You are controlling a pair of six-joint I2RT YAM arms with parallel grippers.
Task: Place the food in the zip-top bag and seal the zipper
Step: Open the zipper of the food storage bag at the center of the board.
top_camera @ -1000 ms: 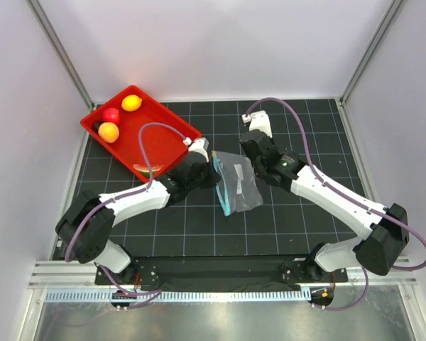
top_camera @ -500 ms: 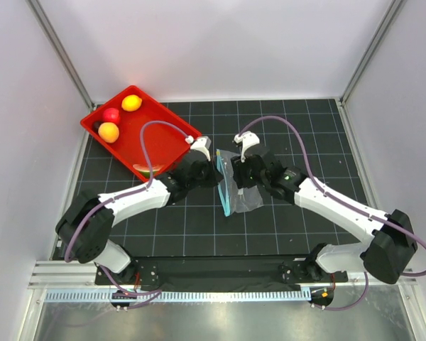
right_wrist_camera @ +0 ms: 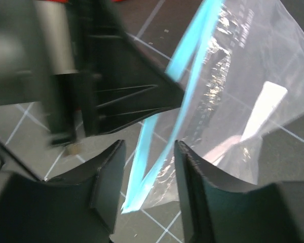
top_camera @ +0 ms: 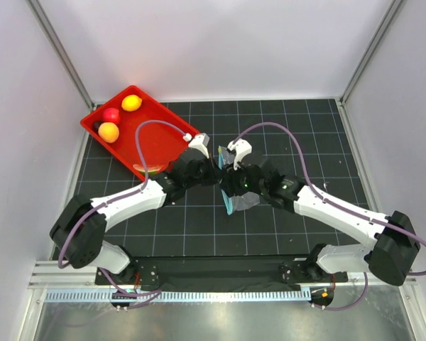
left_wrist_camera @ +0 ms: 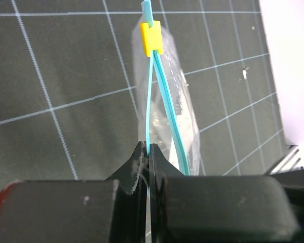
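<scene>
The clear zip-top bag (top_camera: 247, 196) lies on the black grid mat at the middle of the table. My left gripper (top_camera: 214, 172) is shut on one lip of the teal zipper (left_wrist_camera: 150, 109), and the two lips stand apart below a yellow slider (left_wrist_camera: 152, 39). My right gripper (right_wrist_camera: 148, 152) is open, its jaws on either side of both zipper strips (right_wrist_camera: 151, 147) near their end, touching neither. The food sits in the red tray (top_camera: 172, 132): lemon (top_camera: 131, 102), red apple (top_camera: 111, 114), orange (top_camera: 108, 132), a dark fruit (top_camera: 96, 125) and the watermelon wedge (top_camera: 150, 169).
The red tray stands at the back left, its near corner close behind my left wrist. White walls close off the mat on three sides. Both forearms meet over the bag, their purple cables arching above.
My right arm has swung left to the bag's mouth and its jaws have opened around the zipper. The left gripper has kept its hold and shifted slightly.
</scene>
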